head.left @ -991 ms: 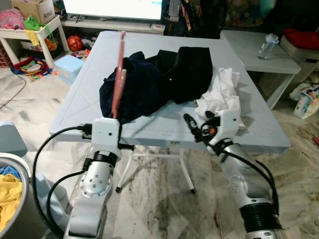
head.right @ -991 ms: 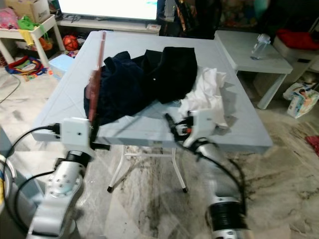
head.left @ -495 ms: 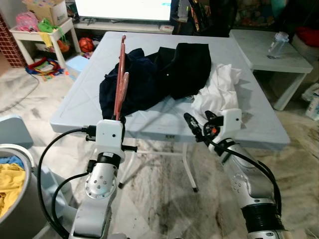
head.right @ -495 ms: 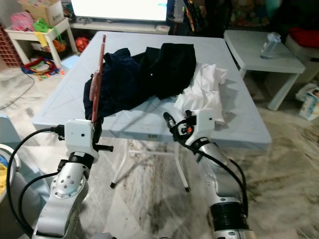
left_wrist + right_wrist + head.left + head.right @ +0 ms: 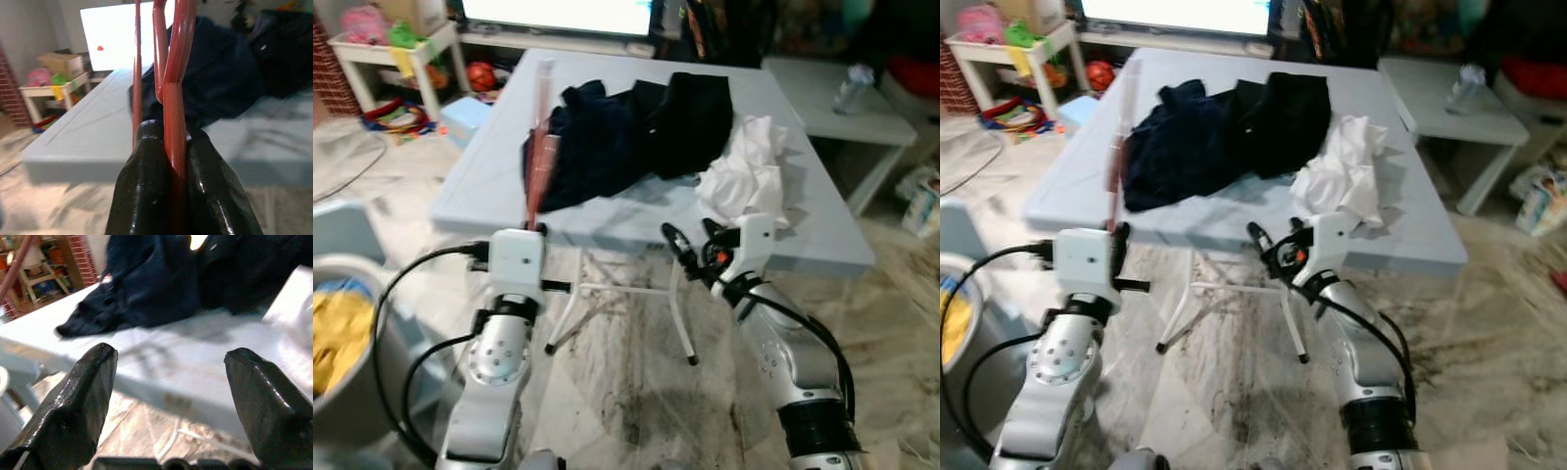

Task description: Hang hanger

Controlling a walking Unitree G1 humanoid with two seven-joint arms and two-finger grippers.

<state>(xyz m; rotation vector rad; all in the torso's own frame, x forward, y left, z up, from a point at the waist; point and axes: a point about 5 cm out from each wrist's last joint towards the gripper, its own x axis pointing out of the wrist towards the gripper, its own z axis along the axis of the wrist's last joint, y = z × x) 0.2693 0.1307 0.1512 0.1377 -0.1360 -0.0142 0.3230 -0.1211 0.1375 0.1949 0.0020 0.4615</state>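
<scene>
Three garments are heaped on the grey table (image 5: 489, 176): a navy one (image 5: 592, 142), a black one (image 5: 690, 117) and a white one (image 5: 749, 181) nearest the right arm. A grey bin (image 5: 342, 343) with yellow cloth is seen at the robot's left, a white side table (image 5: 822, 108) with a bottle (image 5: 852, 83) at far right, and toy shelves at the back. The red hanger (image 5: 173, 93) is pinched upright between the closed fingers (image 5: 146, 181) of the left gripper (image 5: 533, 227), just before the table's near edge. The right gripper (image 5: 690, 245) is held empty, fingers spread wide. Compared with half a second ago, the table is seen slightly farther off, the whole scene having shifted; the hanger is gripped as before.
</scene>
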